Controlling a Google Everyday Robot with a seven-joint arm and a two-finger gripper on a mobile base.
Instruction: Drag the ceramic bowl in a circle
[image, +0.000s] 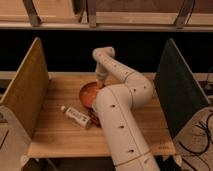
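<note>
The ceramic bowl (89, 94) is a round, shallow orange-red bowl on the wooden table (55, 135), near its middle. My white arm reaches up from the front, bends at the right and comes back down to the bowl's far right rim. My gripper (100, 83) is at that rim, touching or just over it. The arm's lower link hides the bowl's right part.
A small white bottle (76, 116) lies on its side in front of the bowl. A tan panel (24, 92) walls the table's left side and a dark panel (177, 90) its right. A rail and dark gap run behind the table.
</note>
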